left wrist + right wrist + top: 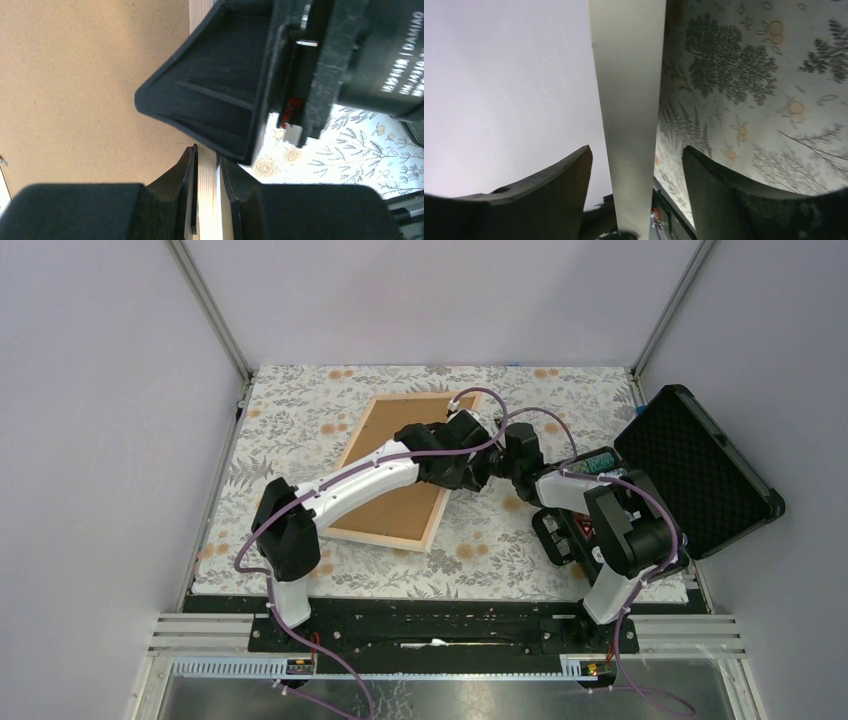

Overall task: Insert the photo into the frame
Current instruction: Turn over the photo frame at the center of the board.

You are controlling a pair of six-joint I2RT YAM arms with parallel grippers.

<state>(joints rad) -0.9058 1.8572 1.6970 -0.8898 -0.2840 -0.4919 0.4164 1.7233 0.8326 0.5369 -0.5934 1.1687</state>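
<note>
Pale-wood frame is held tilted, its right side off the desk, brown-backed photo sitting inside it. Left fingers are pinching the frame's right rail; right fingers are straddling that rail, gaping, untouching. Stiff, light, thin: gripping rails seems safest.

Top view: fixed, high above and behind the arm bases, facing down and forward. It is distant and takes in the whole flowered cloth, with the bases at 6 o'clock. Right wrist view: carried behind the right gripper, looking out between its fingers, very near. One rail of the frame runs from 12 to 6 o'clock, with cloth at 3 o'clock. Left wrist view: carried behind the left gripper, very near. The same rail sits at 6 o'clock, the brown back of the photo at 9 o'clock, cloth at 4 o'clock. Shared: all three views hold that frame rail and the cloth beside it.
</note>
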